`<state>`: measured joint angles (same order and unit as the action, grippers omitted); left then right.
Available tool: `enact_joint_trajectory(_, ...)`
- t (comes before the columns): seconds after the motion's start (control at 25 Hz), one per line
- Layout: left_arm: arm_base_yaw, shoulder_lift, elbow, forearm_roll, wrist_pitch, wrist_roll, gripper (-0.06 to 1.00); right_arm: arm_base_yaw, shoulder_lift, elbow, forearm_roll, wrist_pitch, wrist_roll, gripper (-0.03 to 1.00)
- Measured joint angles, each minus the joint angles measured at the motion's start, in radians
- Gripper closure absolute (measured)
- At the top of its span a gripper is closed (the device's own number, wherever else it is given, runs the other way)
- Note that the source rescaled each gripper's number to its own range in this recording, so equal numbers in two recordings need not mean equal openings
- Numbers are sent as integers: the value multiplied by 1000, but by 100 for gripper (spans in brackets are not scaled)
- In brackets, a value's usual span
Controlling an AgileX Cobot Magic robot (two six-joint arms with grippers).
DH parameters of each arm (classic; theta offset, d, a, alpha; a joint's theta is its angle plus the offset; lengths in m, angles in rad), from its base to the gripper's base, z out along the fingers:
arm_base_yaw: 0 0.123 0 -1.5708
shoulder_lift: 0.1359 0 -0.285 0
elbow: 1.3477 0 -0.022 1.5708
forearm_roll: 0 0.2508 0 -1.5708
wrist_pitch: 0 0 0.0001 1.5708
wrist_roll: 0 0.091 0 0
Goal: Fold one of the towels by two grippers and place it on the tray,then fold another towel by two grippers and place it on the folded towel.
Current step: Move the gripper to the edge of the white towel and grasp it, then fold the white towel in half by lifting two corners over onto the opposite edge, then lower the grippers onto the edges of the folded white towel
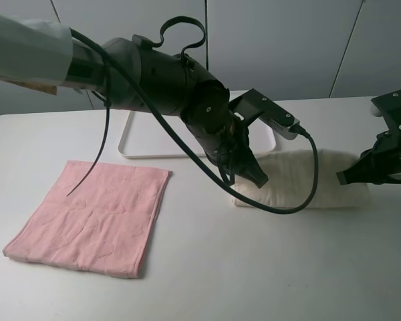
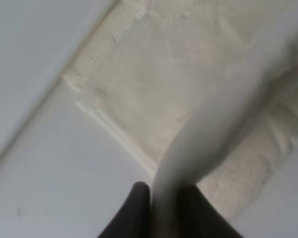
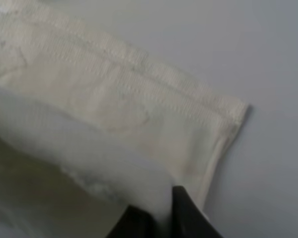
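Looking at progress, you are finishing the first fold: cream towel (image 1: pixel 287 180) lying doubled on the surface (image 1: pixel 254 267) just in front of the tray (image 1: pixel 130 144), pink towel (image 1: pixel 93 214) waiting flat.

— Your left end effector (image 1: pixel 254 175) and right end effector (image 1: pixel 344 178) are each pinching cream cloth; its long axis is running left-right, along the tray's front edge.

High view overlooks table (image 1: pixel 207 281); wrist views close, sharing cream towel (image 2: pixel 154 84)

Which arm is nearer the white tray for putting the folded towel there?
Left. Its fingers pinch the folded cream-white terry towel right beside the flat white plastic tray.
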<state>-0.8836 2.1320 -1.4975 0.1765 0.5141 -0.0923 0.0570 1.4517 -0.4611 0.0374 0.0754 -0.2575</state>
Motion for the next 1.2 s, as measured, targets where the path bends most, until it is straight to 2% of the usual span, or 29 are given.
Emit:
enact_joint_trajectory(0.04,2,0,0,0,-5,-3,61,0,-1,0,0,-12,0,80)
enact_joint_trajectory(0.08,5,0,0,0,-12,-3,46,0,-1,0,0,-26,0,66)
enact_joint_trajectory(0.12,6,0,0,0,-17,-12,30,-1,-1,0,0,-38,0,52)
enact_joint_trajectory(0.16,6,0,0,2,-22,-21,14,-1,-1,0,2,-54,6,32)
enact_joint_trajectory(0.2,8,0,0,2,-27,-26,4,-1,-1,0,11,-66,9,16)
enact_joint_trajectory(0.24,11,0,0,2,-27,-28,-1,-1,-1,0,28,-75,11,5)
enact_joint_trajectory(0.28,14,0,0,2,-27,-30,-3,-1,-1,0,48,-75,11,0)
enact_joint_trajectory(0.36,20,0,0,-12,-19,-32,-4,-1,-1,0,98,-75,11,-2)
enact_joint_trajectory(0.48,40,0,-41,-59,67,-32,-5,-4,-1,-15,157,-14,13,-3)
enact_joint_trajectory(0.64,86,13,-173,-171,219,-36,-5,-62,41,-155,174,268,79,-3)
enact_joint_trajectory(0.72,114,41,-261,-233,291,-42,-5,-114,84,-251,182,451,104,-3)
enact_joint_trajectory(0.8,129,92,-334,-251,367,-66,-5,-141,110,-314,182,579,108,-3)
enact_joint_trajectory(0.96,129,201,-435,-254,515,-117,-5,-148,115,-374,177,646,106,-3)
enact_joint_trajectory(1.2,127,259,-458,-251,555,-241,-5,-150,122,-383,98,673,112,-3)
